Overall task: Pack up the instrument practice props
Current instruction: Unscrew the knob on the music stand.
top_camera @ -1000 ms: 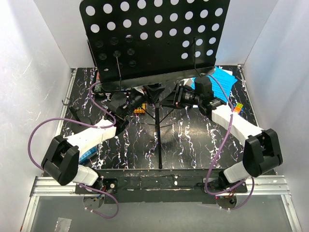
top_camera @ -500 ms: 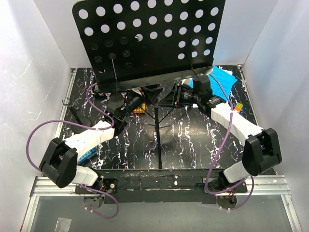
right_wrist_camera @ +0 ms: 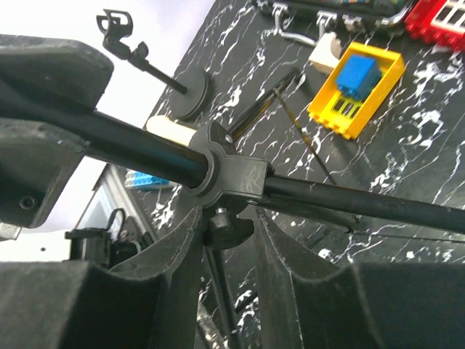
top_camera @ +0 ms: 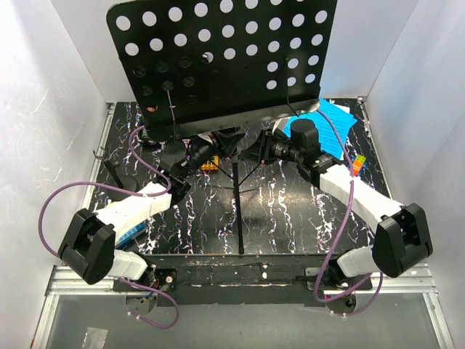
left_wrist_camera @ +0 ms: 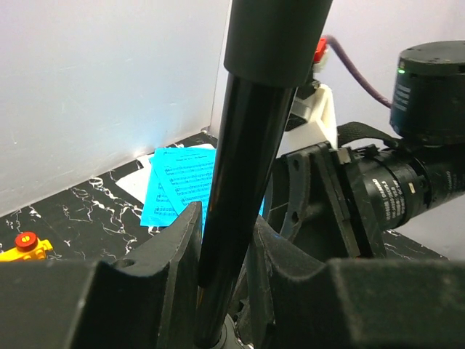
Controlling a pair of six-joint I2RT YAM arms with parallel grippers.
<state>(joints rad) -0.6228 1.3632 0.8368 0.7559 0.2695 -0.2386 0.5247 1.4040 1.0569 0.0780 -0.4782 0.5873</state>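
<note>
Top external view: the black marbled desk (top_camera: 290, 218) carries the black music stand (top_camera: 225, 58) at its far middle. The stand's perforated panel is tilted and rises above the rear edge. One thin tripod leg runs along the desk toward the near edge.

Both arms reach in under the panel, one from each side.

- Left tool (left_wrist_camera: 224, 240): closed on the stand's pole (left_wrist_camera: 240, 182), one finger pressed against each side of it.
- Right tool (right_wrist_camera: 229, 233): positioned at the tripod collar (right_wrist_camera: 229, 174), with its fingers flanking the small knob beneath the collar. They clamp it.

The blue sheet-music pages (top_camera: 336, 120) lie flat at the far right corner. In the right wrist view, the round-based mic stand (right_wrist_camera: 185, 94) stands on the desk with the cream microphone (right_wrist_camera: 171, 129) lying just beside its base. A yellow toy block (right_wrist_camera: 356, 87) holding a blue brick sits well apart from them.
</note>
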